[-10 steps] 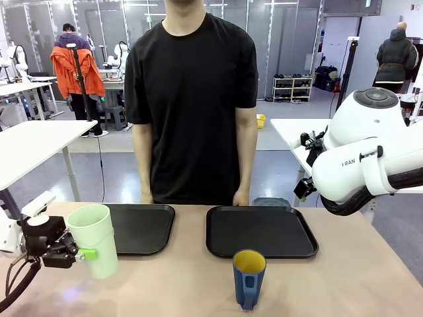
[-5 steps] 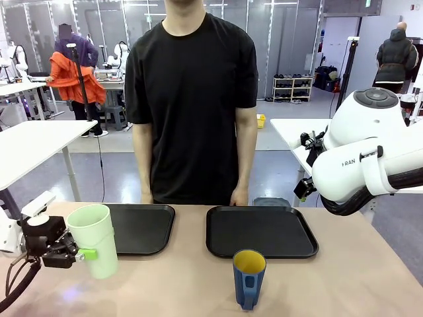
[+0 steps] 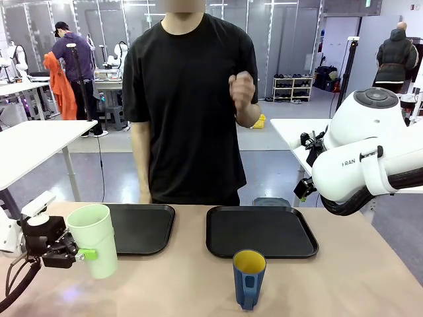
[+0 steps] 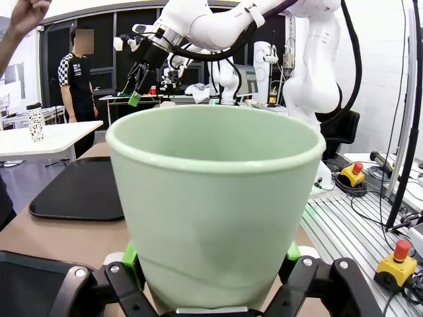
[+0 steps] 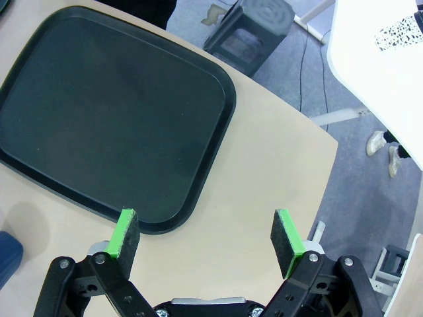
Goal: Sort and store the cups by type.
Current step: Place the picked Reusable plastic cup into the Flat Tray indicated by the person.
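Pinching the mint tumbler [image 3: 94, 239] low on its wall: left tool [image 3: 79, 253], green pads on both sides. Tumbler is upright near the tabletop [image 3: 344, 284] left edge, just beside the left black tray [image 3: 142, 228]. Right tool [image 5: 205, 238] is spread wide, holding nothing, above the tabletop between the right tray [image 3: 262, 231] and the right edge. Blue mug [image 3: 248, 279] is upright at the near edge, just in front of the right tray, handle toward the robot.

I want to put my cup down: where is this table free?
The left tray and the right tray lie bare, as does the table right of them. Crowded: the robot's near-left corner, where the left gripper holds the green tumbler, and around the blue mug before the right tray.
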